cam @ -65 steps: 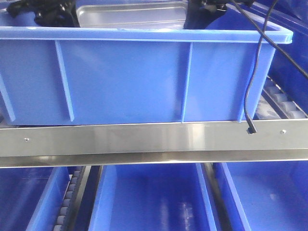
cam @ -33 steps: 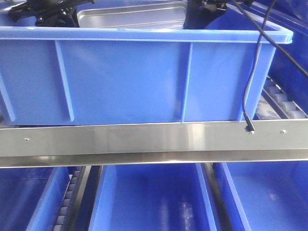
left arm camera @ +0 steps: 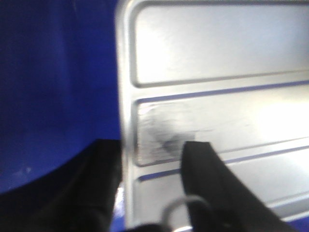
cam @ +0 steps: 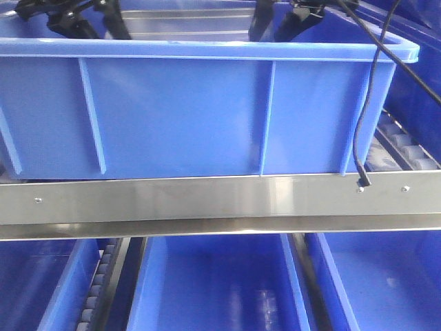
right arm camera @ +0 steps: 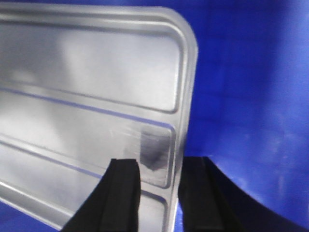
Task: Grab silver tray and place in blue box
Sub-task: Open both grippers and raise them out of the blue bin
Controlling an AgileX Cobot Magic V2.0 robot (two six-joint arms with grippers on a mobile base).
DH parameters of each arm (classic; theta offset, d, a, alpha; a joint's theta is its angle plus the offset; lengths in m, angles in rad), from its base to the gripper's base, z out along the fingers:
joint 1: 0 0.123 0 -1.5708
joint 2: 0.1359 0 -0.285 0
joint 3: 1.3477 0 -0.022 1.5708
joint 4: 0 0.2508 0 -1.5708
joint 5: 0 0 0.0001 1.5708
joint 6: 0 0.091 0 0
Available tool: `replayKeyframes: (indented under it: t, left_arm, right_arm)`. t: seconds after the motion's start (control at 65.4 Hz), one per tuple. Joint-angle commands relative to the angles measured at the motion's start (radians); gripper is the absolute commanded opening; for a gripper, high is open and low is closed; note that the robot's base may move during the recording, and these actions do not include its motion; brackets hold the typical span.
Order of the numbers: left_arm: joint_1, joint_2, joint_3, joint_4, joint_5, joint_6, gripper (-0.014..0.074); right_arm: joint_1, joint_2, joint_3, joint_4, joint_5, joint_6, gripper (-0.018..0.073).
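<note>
The silver tray point(cam: 186, 24) lies low inside the blue box point(cam: 207, 117), and only thin strips of it show above the near lip. My left gripper point(cam: 93, 24) and right gripper point(cam: 275, 24) reach down inside the box, both open. In the left wrist view my left gripper point(left arm camera: 152, 150) straddles the left rim of the silver tray point(left arm camera: 217, 58), with the blue box's wall point(left arm camera: 58, 87) beside it. In the right wrist view my right gripper point(right arm camera: 158, 166) straddles the right rim of the silver tray point(right arm camera: 87, 72), with the blue box point(right arm camera: 251, 96) on its right.
A steel rail point(cam: 207, 196) runs under the box. Other blue crates point(cam: 213, 283) sit on the level below. A black cable point(cam: 358, 138) hangs down the box's right front corner. Conveyor rollers point(cam: 406, 148) show at the right.
The tray sat higher and tilted between the grippers; now it lies lower in the box. Both grippers have opened.
</note>
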Motion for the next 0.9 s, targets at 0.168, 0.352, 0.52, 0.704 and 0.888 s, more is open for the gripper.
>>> replayKeyframes:
  t: [0.168, 0.352, 0.52, 0.704, 0.888]
  left_arm:
    - [0.045, -0.060, -0.041, -0.033, -0.087, -0.004, 0.0337]
    - [0.053, -0.060, -0.041, -0.033, -0.101, -0.004, 0.0334]
    - [0.053, -0.060, -0.041, -0.065, -0.106, -0.004, 0.0012]
    - [0.053, -0.060, -0.041, -0.069, -0.128, -0.004, -0.0010]
    - [0.055, -0.085, -0.041, -0.083, -0.126, -0.004, -0.0009]
  right_arm:
    - [-0.066, -0.068, -0.047, 0.052, -0.080, -0.057, 0.0332]
    - [-0.086, -0.068, -0.047, 0.054, -0.091, -0.057, 0.0332]
    - [-0.077, -0.068, -0.047, 0.063, -0.082, -0.057, 0.0162]
    - [-0.077, -0.066, -0.047, 0.069, -0.100, -0.057, 0.0067]
    - [-0.078, -0.086, -0.047, 0.187, -0.091, -0.067, 0.0067]
